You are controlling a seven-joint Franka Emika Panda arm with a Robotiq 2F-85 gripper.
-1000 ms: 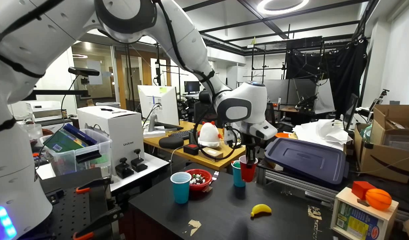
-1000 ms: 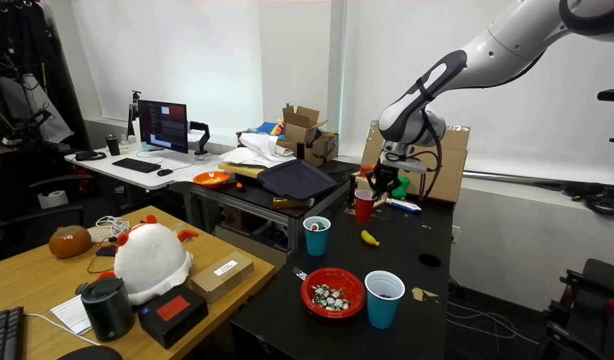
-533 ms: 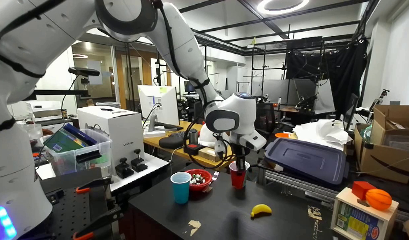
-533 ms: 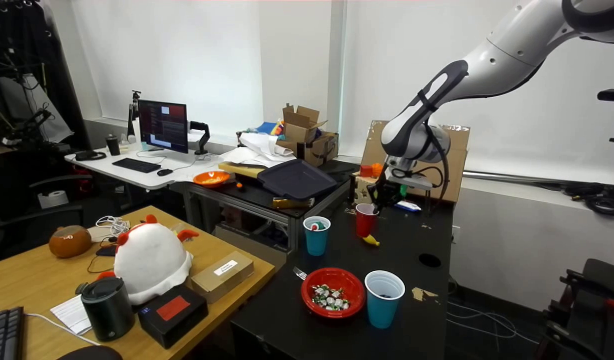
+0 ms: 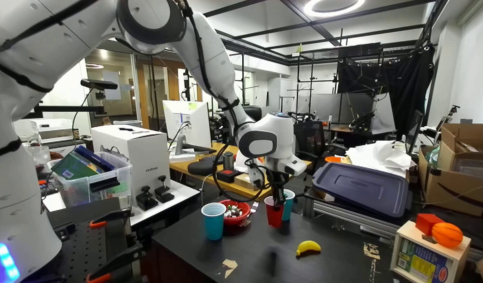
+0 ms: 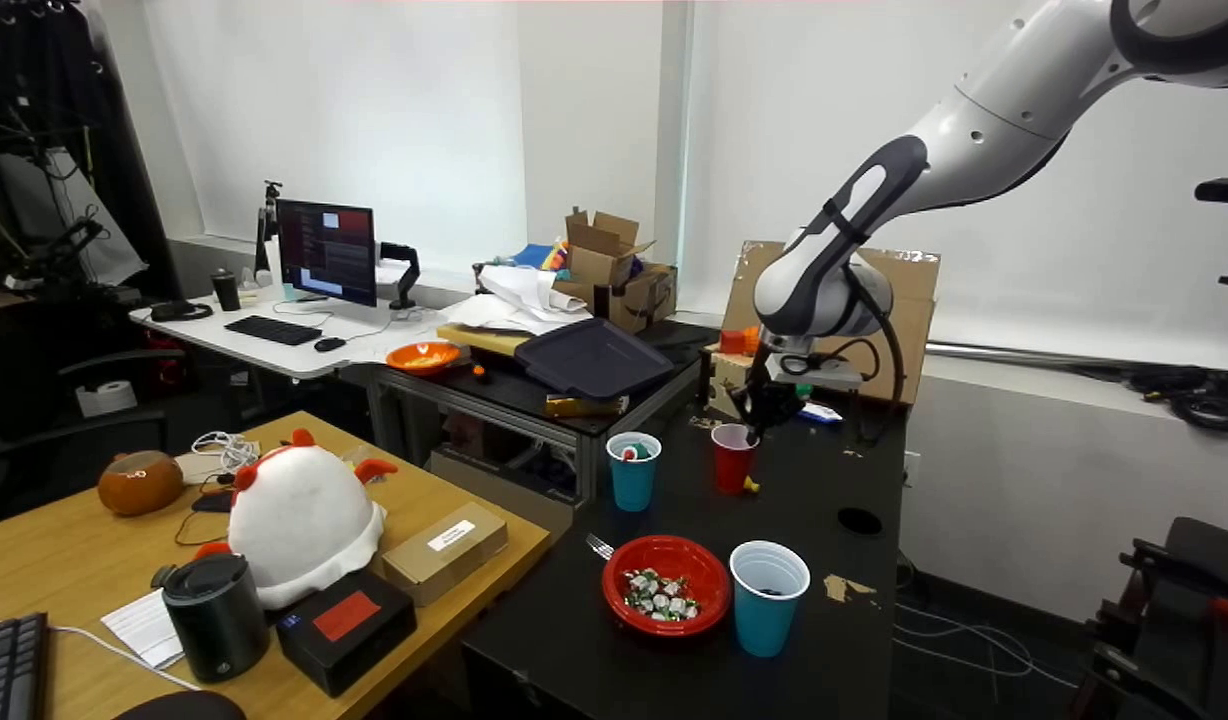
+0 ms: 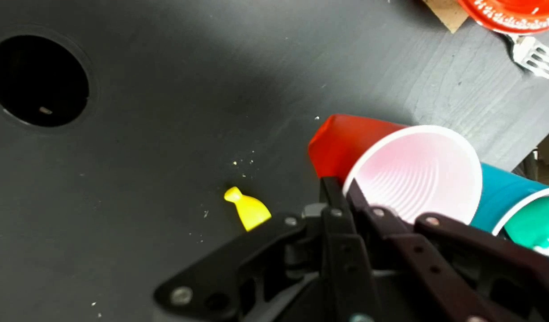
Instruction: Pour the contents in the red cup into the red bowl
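The claw [image 7: 343,182] pinches the red cup [image 5: 273,216] by the rim. The cup hangs below the claw, in from the edge of the counter [image 6: 814,490]. The red bowl [image 6: 664,552] is near a corner.

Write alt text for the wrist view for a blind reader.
The gripper pinches a red cup by its rim, its pale inside showing, over a dark table. A blue cup holding something green is cut off at the right edge, a red bowl and fork at the upper right. To the left are a partly hidden yellow banana and a round hole.
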